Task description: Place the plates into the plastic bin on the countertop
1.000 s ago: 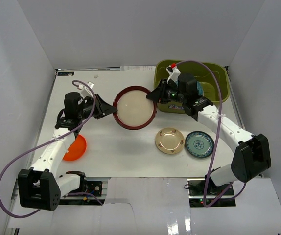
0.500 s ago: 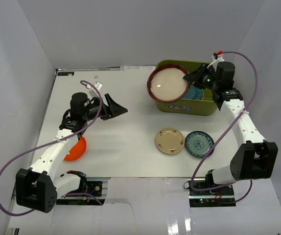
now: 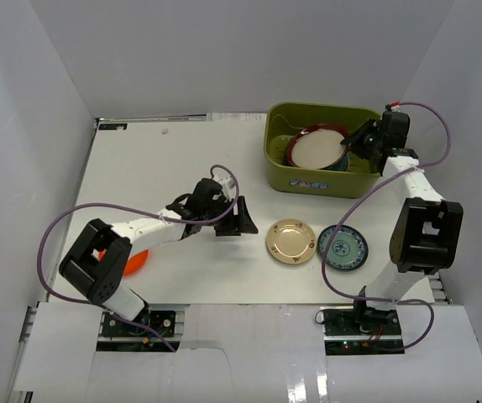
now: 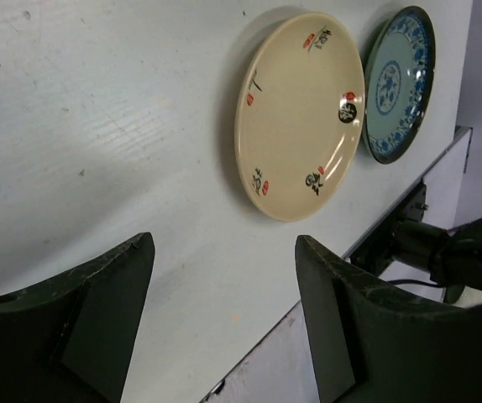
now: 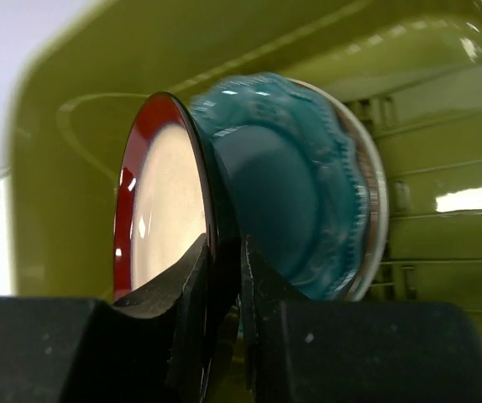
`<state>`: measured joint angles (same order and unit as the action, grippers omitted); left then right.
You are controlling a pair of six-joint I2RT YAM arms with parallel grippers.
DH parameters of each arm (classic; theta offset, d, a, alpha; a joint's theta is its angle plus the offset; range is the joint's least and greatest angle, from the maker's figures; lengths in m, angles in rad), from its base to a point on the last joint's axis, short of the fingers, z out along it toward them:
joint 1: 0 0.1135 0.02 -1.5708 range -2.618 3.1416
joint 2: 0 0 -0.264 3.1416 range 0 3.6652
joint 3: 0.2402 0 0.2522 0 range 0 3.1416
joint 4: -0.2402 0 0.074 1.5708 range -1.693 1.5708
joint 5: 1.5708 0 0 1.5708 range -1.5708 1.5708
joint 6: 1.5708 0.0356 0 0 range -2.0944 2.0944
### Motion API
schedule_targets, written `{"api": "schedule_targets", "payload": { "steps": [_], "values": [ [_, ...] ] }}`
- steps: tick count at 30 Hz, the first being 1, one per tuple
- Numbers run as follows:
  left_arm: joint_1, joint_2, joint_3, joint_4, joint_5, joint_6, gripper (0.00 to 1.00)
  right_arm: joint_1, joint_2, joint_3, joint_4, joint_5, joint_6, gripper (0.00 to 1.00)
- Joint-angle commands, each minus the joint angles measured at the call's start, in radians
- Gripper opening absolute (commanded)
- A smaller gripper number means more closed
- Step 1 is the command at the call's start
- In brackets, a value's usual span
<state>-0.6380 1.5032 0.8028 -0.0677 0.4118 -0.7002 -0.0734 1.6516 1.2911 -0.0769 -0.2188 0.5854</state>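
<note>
R claw (image 5: 224, 252) is clamped on the rim of the white plate w/ dark red rim (image 5: 161, 218). It holds the plate tilted inside the olive plastic bin (image 3: 325, 180), against the teal scalloped plate (image 5: 291, 210) already in there. Whether the lower edge touches the bin floor is hard to tell from these views. L claw (image 4: 224, 243) is spread wide and empty, low over the counter (image 3: 182, 159), just short of the small gold plate (image 4: 300, 113).

Handling: plates look stiff and glossy, prob. slippery and chippable. They lie flat, so a pinch across the thin raised rim is the only real hold. Gold one is small, shallow, likely light; take the near edge.

Looks: cream-gold w/ small red and black marks round the rim. Blue-green patterned plate (image 3: 342, 247) lies just beside it. Orange plate (image 3: 136, 256) sits by the L arm, partly hidden.
</note>
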Motion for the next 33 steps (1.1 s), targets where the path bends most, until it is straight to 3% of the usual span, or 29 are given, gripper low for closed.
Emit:
{"api": "schedule_targets", "payload": {
  "steps": [1, 8, 11, 14, 15, 18, 21, 23, 30, 33],
  "values": [
    [-0.026, 0.041, 0.067, 0.051, -0.097, -0.013, 0.78, -0.008, 0.014, 0.083, 0.118, -0.014, 0.013, 0.08],
    [-0.106, 0.216, 0.182, 0.059, -0.131, -0.009, 0.77, -0.008, 0.047, 0.005, 0.151, 0.047, -0.012, 0.08],
    [-0.129, 0.288, 0.213, 0.058, -0.142, -0.004, 0.76, -0.008, 0.048, -0.009, 0.141, 0.085, -0.041, 0.15],
    [-0.149, 0.346, 0.248, 0.059, -0.153, -0.004, 0.72, 0.001, 0.04, -0.001, 0.096, 0.149, -0.108, 0.43],
    [-0.155, 0.36, 0.265, 0.057, -0.157, 0.002, 0.7, 0.006, 0.036, 0.0, 0.085, 0.165, -0.119, 0.58],
    [-0.172, 0.409, 0.291, 0.051, -0.169, 0.004, 0.65, 0.006, 0.004, -0.012, 0.048, 0.209, -0.14, 0.83],
    [-0.189, 0.433, 0.297, 0.049, -0.194, 0.005, 0.53, 0.004, -0.022, -0.021, 0.029, 0.213, -0.157, 0.95],
    [-0.195, 0.436, 0.296, 0.045, -0.209, 0.011, 0.46, 0.004, -0.055, -0.026, 0.017, 0.242, -0.164, 0.98],
    [-0.198, 0.42, 0.265, 0.031, -0.28, 0.037, 0.0, 0.007, -0.313, -0.18, 0.011, 0.188, -0.145, 0.96],
    [-0.198, 0.393, 0.239, 0.04, -0.301, 0.039, 0.0, 0.015, -0.456, -0.311, 0.003, 0.182, -0.142, 0.95]
  ]
}}
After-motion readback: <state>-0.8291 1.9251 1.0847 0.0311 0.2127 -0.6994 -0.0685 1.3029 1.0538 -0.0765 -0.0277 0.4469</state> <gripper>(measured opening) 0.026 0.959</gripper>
